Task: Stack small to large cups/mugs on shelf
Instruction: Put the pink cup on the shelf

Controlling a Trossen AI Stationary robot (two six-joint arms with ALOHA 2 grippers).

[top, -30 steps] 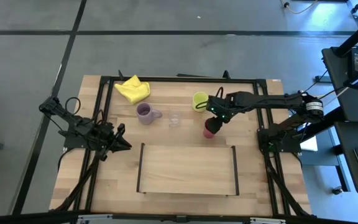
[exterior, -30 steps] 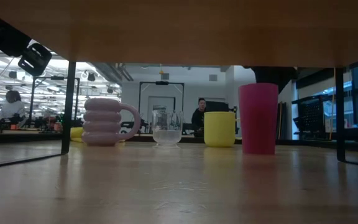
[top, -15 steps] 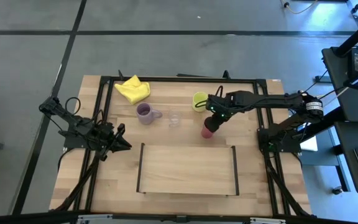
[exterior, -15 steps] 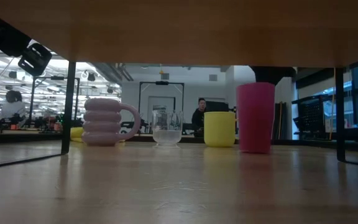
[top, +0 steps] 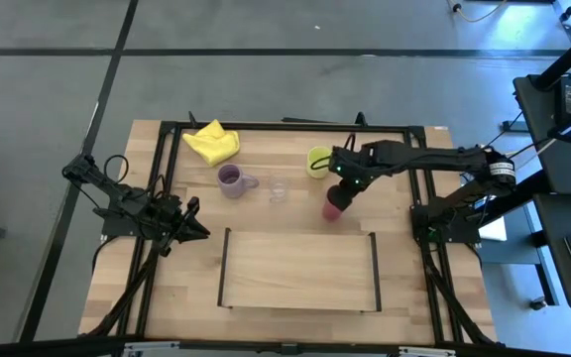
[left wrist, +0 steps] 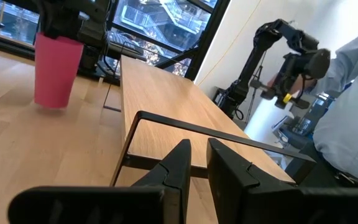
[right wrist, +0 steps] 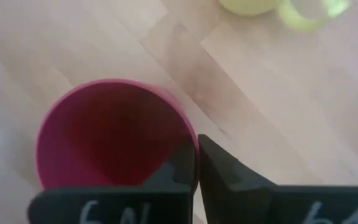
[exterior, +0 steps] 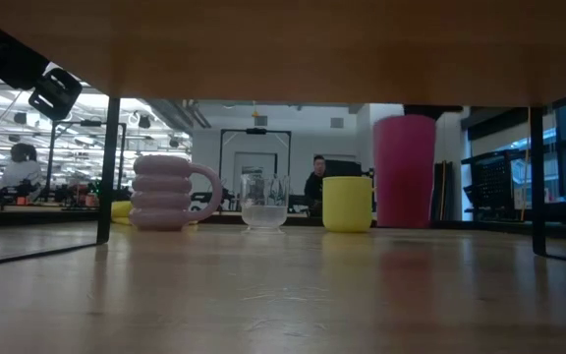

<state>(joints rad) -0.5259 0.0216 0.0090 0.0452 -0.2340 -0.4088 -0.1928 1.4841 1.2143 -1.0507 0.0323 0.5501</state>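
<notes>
Two dark arms, table-mounted.
Left arm [top: 127, 203] is showing black jointed links with a black cable looping off its rear; the left gripper [left wrist: 197, 163] is showing two blunt, matte black fingers with angled tips. Right arm [top: 414, 159] is showing black links, a small green light near the wrist and a pale band by the base; the right gripper [right wrist: 196, 163] is showing flat black fingers with white handwritten marks.

red cup [exterior: 405, 170] rim – visible just below the low view's overhang
</notes>
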